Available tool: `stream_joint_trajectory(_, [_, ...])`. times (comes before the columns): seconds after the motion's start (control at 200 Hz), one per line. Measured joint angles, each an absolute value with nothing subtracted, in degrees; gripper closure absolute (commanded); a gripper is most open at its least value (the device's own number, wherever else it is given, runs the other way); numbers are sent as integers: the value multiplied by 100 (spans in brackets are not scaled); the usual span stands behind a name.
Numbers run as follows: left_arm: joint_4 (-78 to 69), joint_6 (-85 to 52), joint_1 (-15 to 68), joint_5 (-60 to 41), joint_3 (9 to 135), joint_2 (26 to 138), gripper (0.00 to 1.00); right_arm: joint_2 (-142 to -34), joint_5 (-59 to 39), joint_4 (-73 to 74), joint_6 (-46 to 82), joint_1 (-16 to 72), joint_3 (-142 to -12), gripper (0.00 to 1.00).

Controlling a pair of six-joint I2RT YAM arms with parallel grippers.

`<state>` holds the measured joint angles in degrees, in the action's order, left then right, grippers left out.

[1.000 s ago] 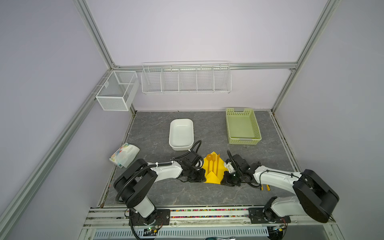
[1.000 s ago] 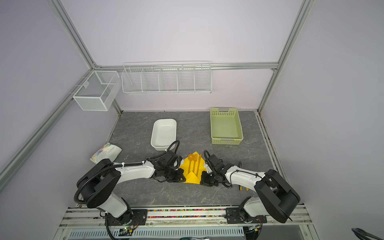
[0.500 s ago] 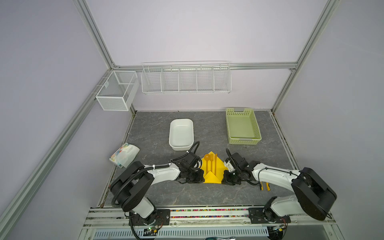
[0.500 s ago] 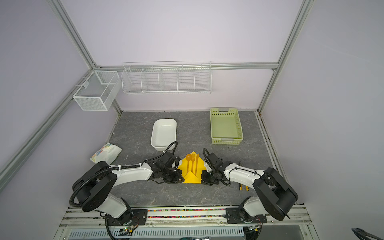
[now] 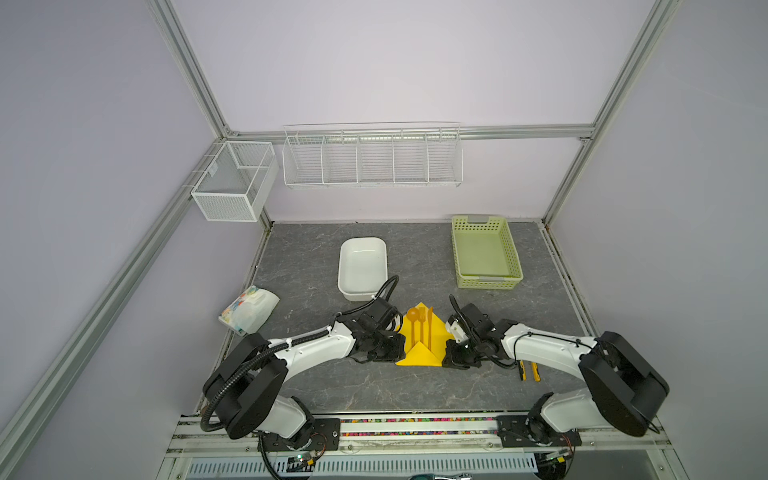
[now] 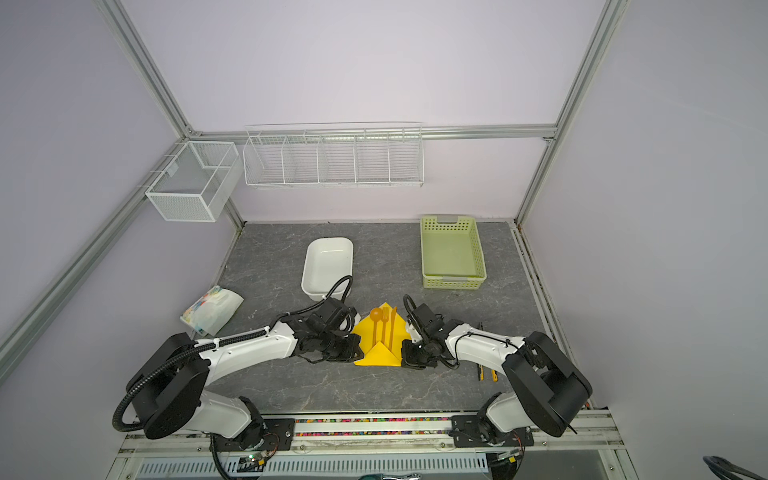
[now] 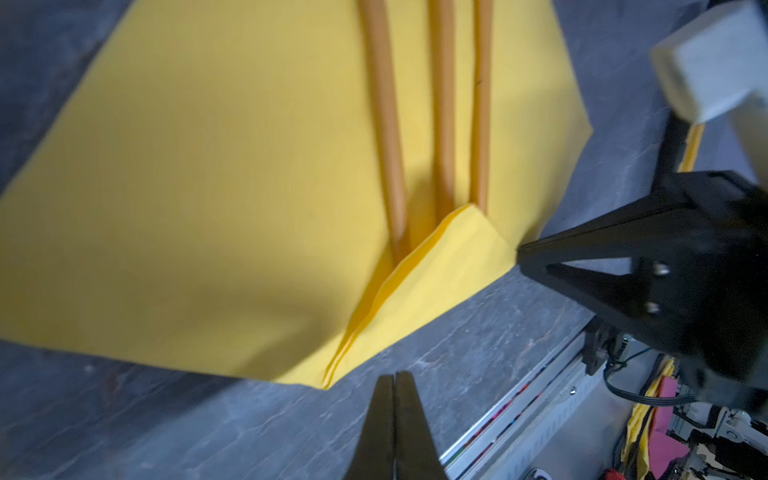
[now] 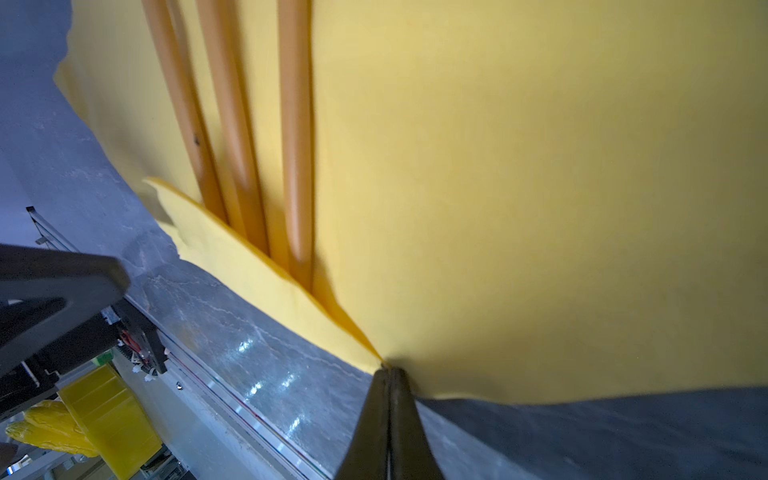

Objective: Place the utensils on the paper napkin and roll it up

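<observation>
The left tool (image 7: 395, 375) is pressed together, right tool (image 8: 388, 370) pinches the paper napkin (image 8: 540, 199)

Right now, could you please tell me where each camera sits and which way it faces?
Both top views: high over the front rail, looking down at the table; both arms show.
Left wrist: behind the shut left gripper, facing the paper napkin and utensils; the right gripper shows too.
Right wrist: behind the shut right gripper, tips at the napkin's fold.
Shared: napkin fold over utensil handles.
</observation>
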<state>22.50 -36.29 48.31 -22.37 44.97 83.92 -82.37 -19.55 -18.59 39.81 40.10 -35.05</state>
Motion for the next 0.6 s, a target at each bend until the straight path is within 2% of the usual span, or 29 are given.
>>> stream_joint_trajectory(0.15, [2222,-3527,5009,-2362,5028,8731,98,-8237,-1955,-1861,3981,4010,-3505,92])
stream_joint_trajectory(0.335, [2198,-3457,5054,-2493,5293,9341,99,-8226,-2001,-1868,3935,4010,-3522,81])
stream_joint_trajectory(0.6, [2200,-3308,5054,-2530,5498,9754,99,-8193,-1994,-1962,3913,4010,-3570,75])
